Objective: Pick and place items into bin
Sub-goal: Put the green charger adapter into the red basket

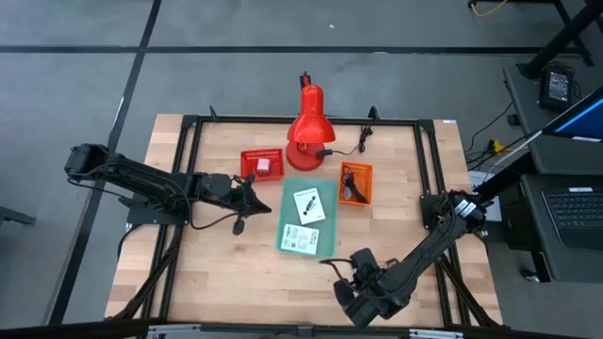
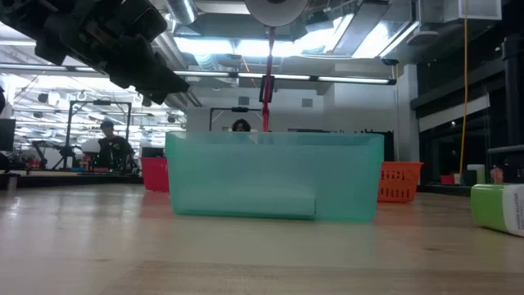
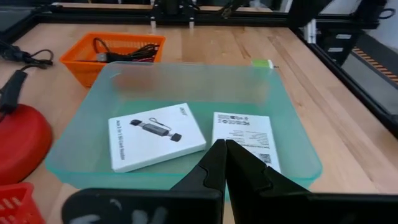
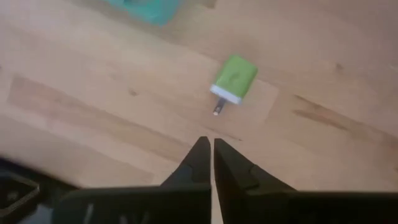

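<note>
We count 2 white cards [image 3: 157, 135] in the teal bin [image 1: 323, 247] mid-desk, green block [image 4: 235, 77] partly cut off at 5 o'clock; left end effector [image 3: 224, 147] & right end effector [image 4: 207, 144] both pinched together, empty.

1. The left gripper [image 3: 225, 163] is sitting at the near edge of the green bin [image 3: 87, 124], its two dark fingers [image 3: 208, 174] pressed together with their tips meeting.
2. Two white cards are lying flat inside the bin: one card [image 3: 155, 135] showing a printed cable or adapter, and a second card [image 3: 245, 134] of small text just beside it.
3. An orange basket [image 3: 81, 59] is standing beyond the bin, holding a black cable [image 3: 127, 51].
4. A red lamp base [image 3: 18, 146] is showing at one side, with a red basket corner [image 3: 22, 202] near it.
5. A small green block [image 3: 261, 64], possibly a plug, is lying on the wooden table [image 3: 348, 124] past the bin's far wall.
</note>
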You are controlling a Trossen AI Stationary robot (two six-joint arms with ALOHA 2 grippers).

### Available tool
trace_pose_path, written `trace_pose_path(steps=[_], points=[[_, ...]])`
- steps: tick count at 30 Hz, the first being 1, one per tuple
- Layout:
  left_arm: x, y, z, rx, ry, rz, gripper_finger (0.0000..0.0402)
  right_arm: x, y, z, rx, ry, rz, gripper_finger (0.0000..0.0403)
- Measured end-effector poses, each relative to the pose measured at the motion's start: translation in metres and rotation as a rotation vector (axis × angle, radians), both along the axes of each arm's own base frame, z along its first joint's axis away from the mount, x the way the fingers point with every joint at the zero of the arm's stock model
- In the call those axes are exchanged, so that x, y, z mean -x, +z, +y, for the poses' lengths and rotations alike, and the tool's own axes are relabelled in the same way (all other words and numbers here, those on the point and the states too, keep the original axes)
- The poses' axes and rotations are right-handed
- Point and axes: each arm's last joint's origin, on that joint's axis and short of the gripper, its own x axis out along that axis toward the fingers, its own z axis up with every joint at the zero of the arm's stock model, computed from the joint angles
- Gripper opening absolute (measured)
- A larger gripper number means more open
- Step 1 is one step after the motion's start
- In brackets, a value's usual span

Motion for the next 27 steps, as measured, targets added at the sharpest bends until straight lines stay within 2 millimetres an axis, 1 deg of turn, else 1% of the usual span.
trace_pose_path(steps=[3, 6, 14, 18, 22, 27], points=[[0.0, 0.0, -0.001, 0.011, -0.029, 0.001, 0.0004, 0.001, 0.001, -0.002, 0.01, -0.047, 0.005, 0.0012], [0.0, 0.0, -0.002, 0.023, -0.059, 0.002, 0.0004, 0.001, 0.0, -0.002, 0.01, -0.064, 0.001, 0.0032], [0.001, -0.001, -0.003, 0.032, -0.113, 0.009, 0.0004, 0.0, 0.001, -0.003, 0.003, -0.112, -0.009, 0.0118], [0.002, -0.003, -0.003, 0.019, -0.119, 0.029, 0.0004, -0.001, -0.001, -0.003, 0.002, -0.131, -0.013, 0.0155], [0.002, -0.004, -0.003, 0.019, -0.119, 0.046, 0.0004, -0.005, -0.012, -0.001, 0.027, -0.133, 0.005, 0.0182], [0.003, -0.005, -0.003, 0.018, -0.118, 0.057, 0.0004, -0.014, -0.031, -0.003, 0.07, -0.151, 0.045, 0.0203]])
